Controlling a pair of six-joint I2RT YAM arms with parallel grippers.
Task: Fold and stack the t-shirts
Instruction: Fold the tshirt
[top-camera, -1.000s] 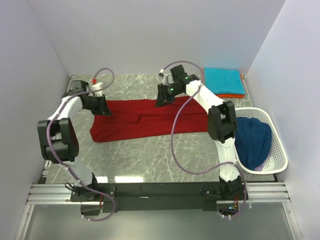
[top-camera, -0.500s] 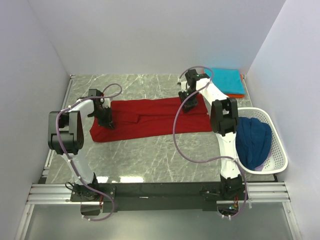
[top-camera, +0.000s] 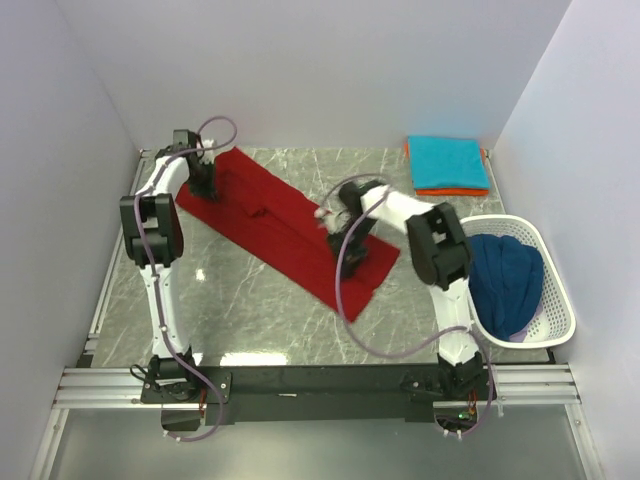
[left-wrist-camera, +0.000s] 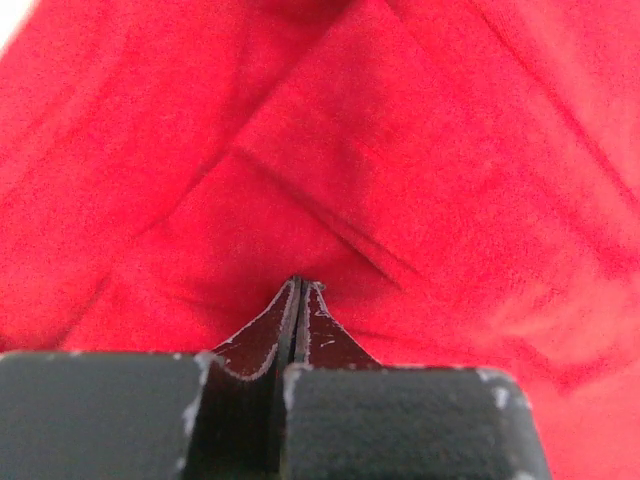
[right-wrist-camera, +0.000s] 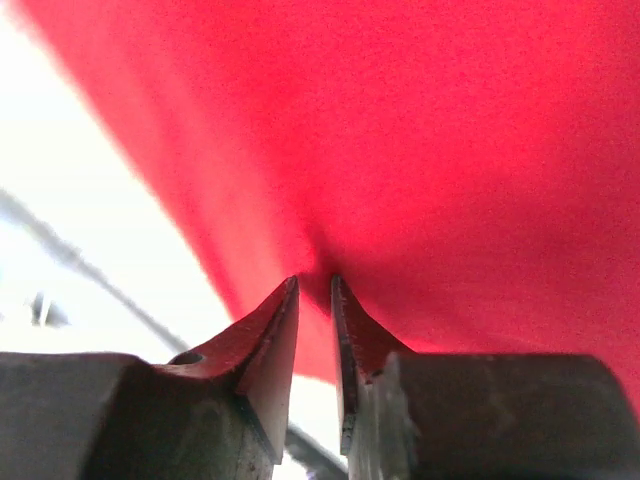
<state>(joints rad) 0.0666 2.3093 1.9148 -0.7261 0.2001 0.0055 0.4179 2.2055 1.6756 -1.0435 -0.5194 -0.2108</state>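
Change: dark red t-shirt (top-camera: 268, 222) now diagonal | left gripper (left-wrist-camera: 298, 287), right gripper (right-wrist-camera: 315, 285) clamped on it

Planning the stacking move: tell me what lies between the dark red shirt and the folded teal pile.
My right arm does: it reaches across between the dark red shirt and the teal pile. The white basket sits off to the side.

A white mesh basket (top-camera: 558, 305) sits well to the right of my right hand (top-camera: 347, 240), at the edge of the grey marbled counter (top-camera: 250, 320). Pale walls (top-camera: 300, 70) rise beyond my left hand (top-camera: 205, 183). A metal rail (top-camera: 330, 385) runs along the counter's near edge.
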